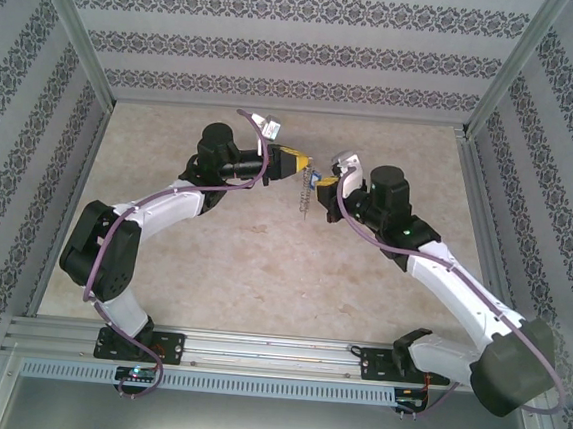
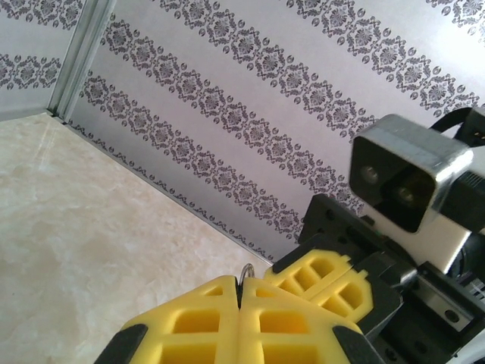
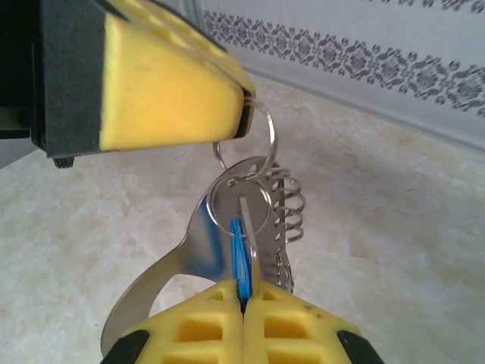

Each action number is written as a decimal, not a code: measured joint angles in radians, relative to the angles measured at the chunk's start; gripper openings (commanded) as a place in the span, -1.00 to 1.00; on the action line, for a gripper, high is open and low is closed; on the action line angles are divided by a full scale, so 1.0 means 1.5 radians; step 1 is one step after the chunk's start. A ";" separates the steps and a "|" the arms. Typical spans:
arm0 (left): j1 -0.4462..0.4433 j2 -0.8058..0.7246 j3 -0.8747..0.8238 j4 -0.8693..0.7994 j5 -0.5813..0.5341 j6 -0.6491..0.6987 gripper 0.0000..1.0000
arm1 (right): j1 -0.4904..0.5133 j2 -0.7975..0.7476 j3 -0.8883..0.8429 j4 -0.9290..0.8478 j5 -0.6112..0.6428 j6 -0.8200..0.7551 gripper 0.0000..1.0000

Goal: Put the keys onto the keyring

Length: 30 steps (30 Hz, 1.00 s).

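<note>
Currently left jaws clench wire ring (image 3: 272, 140); right jaws clench keys (image 3: 238, 254).
Keys' long axis runs from right jaws toward left jaws; keyring (image 3: 163, 284) hangs alongside.

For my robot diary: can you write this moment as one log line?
left gripper: shut on wire ring | right gripper: shut on blue tag | place: meeting above table

My left arm (image 1: 157, 203) bends up from the lower left of the overhead frame, and my right arm (image 1: 461, 285) from the lower right. My left tool (image 1: 298, 164) and right tool (image 1: 322, 186) point at each other just above centre, tips close. On both, the yellow fingers (image 2: 212, 318) are pressed tight together.
</note>
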State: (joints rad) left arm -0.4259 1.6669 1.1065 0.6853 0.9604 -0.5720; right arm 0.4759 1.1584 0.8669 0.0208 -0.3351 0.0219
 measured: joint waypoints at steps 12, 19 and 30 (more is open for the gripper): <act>-0.004 0.000 0.000 0.000 -0.001 0.001 -1.00 | 0.012 0.000 0.028 -0.044 0.056 -0.030 -1.00; -0.004 0.000 0.000 -0.001 -0.003 0.006 -1.00 | 0.018 0.008 0.054 -0.067 0.091 -0.050 -1.00; -0.004 -0.005 0.000 -0.006 -0.010 0.013 -1.00 | 0.026 0.013 0.073 -0.077 0.127 -0.067 -1.00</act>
State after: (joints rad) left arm -0.4320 1.6600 1.1065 0.6769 0.9447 -0.5529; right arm 0.5156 1.1786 0.9760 -0.0944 -0.1452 -0.0792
